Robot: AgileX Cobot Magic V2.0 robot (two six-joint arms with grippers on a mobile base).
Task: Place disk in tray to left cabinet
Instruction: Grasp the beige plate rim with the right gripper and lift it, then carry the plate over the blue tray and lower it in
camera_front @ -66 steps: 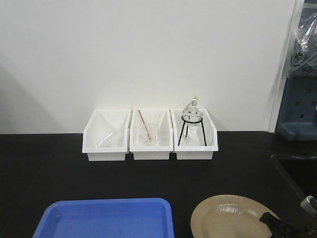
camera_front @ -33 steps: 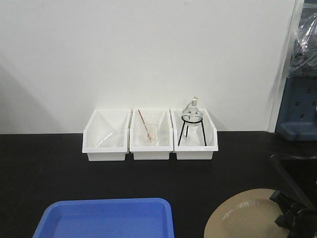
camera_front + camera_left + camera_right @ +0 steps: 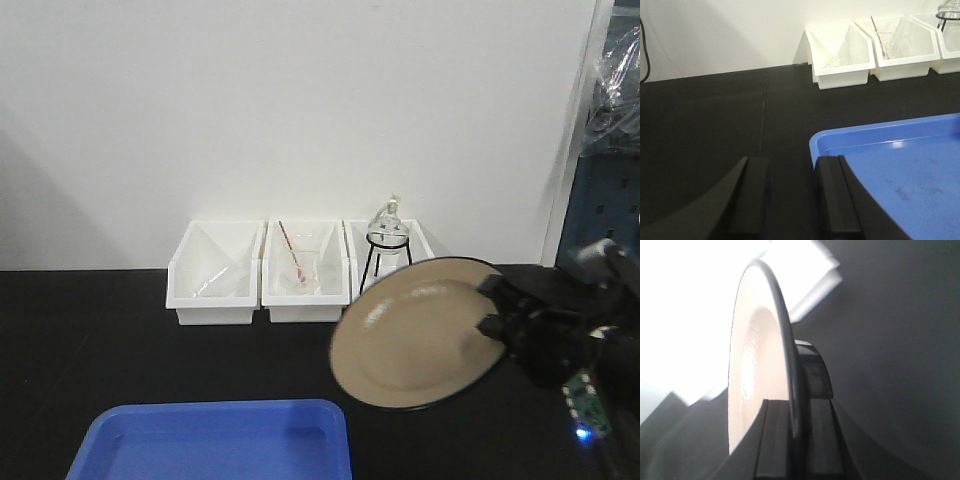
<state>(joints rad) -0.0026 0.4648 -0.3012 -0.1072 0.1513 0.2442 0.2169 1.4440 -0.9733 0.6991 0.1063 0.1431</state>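
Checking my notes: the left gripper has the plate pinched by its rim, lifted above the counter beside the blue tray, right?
No, it's the right gripper that has the plate pinched by its rim, lifted above the counter beside the blue tray. The front-facing view shows it.

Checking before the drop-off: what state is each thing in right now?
Round tan plate with black rim: held in the air, tilted, gripped at its edge.
Rectangular blue plastic tray: flat on the black table, empty as far as shown.
Right gripper: shut on the plate.
Left gripper: open, empty.
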